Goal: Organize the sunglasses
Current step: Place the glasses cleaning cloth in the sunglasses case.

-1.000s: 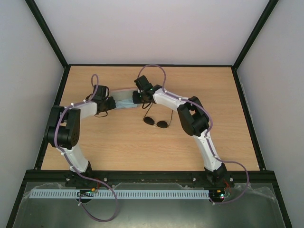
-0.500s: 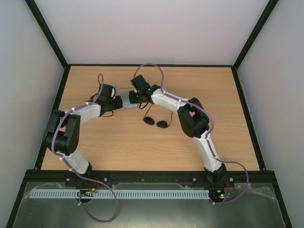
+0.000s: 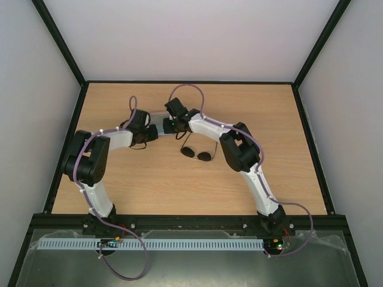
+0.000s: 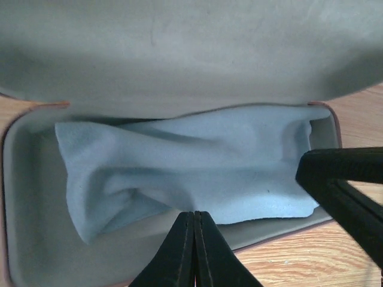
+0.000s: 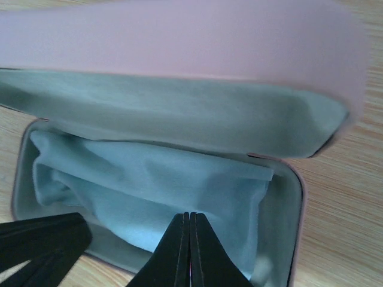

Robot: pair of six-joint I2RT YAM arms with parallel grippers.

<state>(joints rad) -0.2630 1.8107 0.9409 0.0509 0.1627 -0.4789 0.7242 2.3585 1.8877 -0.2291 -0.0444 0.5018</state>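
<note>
The sunglasses (image 3: 197, 152), round dark lenses on a thin wire frame, lie on the table near the right arm's elbow, apart from both grippers. The pink case (image 5: 179, 42) stands open with its grey lining (image 4: 36, 239) showing and a crumpled light blue cloth (image 4: 179, 161) inside. My left gripper (image 4: 195, 214) is shut, its tips at the cloth's near edge. Shut as well, my right gripper (image 5: 190, 215) has its tips over the cloth (image 5: 149, 185). In the top view the two grippers (image 3: 153, 133) (image 3: 170, 124) meet over the case (image 3: 157, 121).
Wooden table (image 3: 269, 119) framed by a black rail, with white walls on three sides. The right gripper's fingers (image 4: 341, 179) show in the left wrist view, and the left gripper's fingers (image 5: 42, 239) in the right wrist view.
The left gripper has swung right towards the right gripper over the case. Both sets of jaws have shut. The blue cloth that lay spread between them is bunched in the case.
</note>
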